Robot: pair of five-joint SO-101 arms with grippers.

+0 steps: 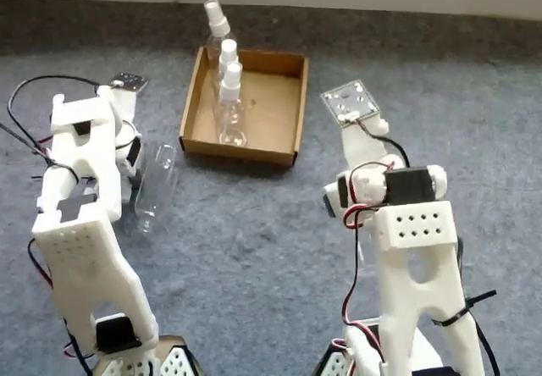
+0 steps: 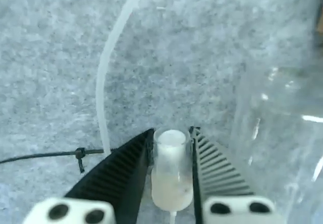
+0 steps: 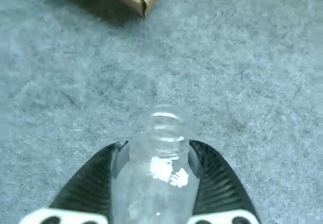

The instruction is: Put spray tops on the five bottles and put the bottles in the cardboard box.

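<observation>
Top and bottle held ready

The left gripper [image 2: 171, 133] pinches a spray top [image 2: 171, 176]; the right gripper [image 3: 157, 146] squeezes an open bottle [image 3: 162, 128], mouth free, likely for joining. A bare bottle [image 1: 157, 185] lies just right of the left gripper; the cardboard box [image 1: 240, 151] near the far edge holds three capped bottles [image 1: 230, 96].

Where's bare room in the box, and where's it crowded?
Free: the cardboard box floor right of the three capped bottles, and the carpet in front of the box. Crowded: its left side, where an uncapped bottle lies outside.
</observation>
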